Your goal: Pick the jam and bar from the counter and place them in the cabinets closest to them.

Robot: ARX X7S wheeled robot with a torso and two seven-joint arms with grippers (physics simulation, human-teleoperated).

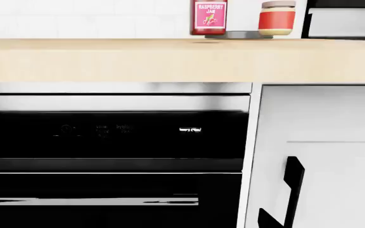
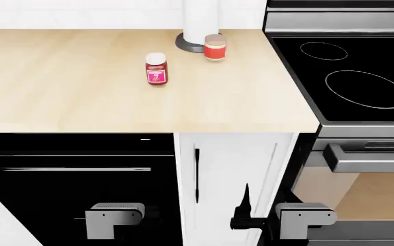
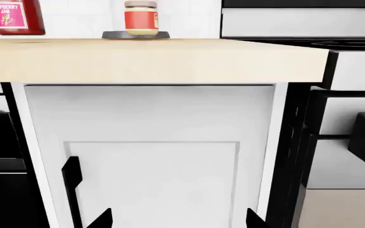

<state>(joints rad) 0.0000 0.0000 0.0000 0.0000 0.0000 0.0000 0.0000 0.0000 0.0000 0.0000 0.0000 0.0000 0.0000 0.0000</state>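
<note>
The jam (image 2: 156,69), a dark-red jar with a white lid and a pink label, stands upright on the beige counter (image 2: 60,92). It also shows in the left wrist view (image 1: 209,18) and the right wrist view (image 3: 16,16). The bar is out of view. Both grippers hang low, below the counter edge. My right gripper (image 3: 178,221) is open and empty, facing the white cabinet door (image 3: 150,142). My left gripper (image 1: 182,222) faces the black oven front (image 1: 106,137). Only one of its fingertips (image 1: 268,221) shows, set wide.
A squat jar with a tan lid and red band (image 2: 214,47) stands beside a paper-towel holder (image 2: 195,38) at the back. A black cooktop (image 2: 354,77) is on the right, with its oven drawer (image 2: 361,159) below. The white door has a black vertical handle (image 2: 197,174).
</note>
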